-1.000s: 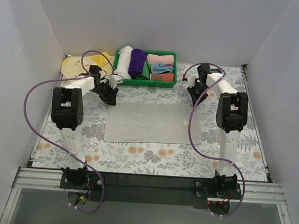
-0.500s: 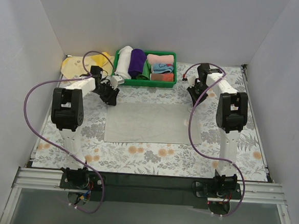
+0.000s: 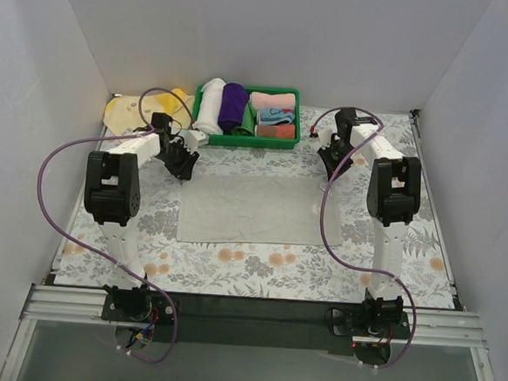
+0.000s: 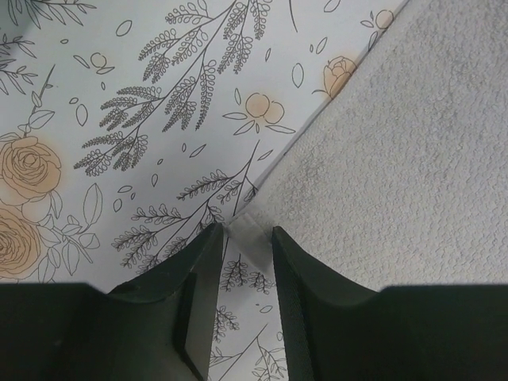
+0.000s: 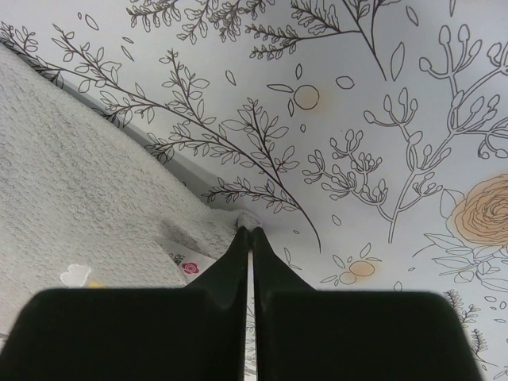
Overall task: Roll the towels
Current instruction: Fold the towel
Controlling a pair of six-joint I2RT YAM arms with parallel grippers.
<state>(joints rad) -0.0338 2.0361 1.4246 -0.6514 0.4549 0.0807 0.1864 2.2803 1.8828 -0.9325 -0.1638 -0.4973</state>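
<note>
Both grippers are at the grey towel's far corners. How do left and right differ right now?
The left gripper has its jaws apart, with the towel corner lying between them. The right gripper is shut, tips together at its corner; whether cloth is pinched is unclear. Left is at the far-left corner, right at the far-right, where a small label shows. Both sit low over the floral table cover.
</note>
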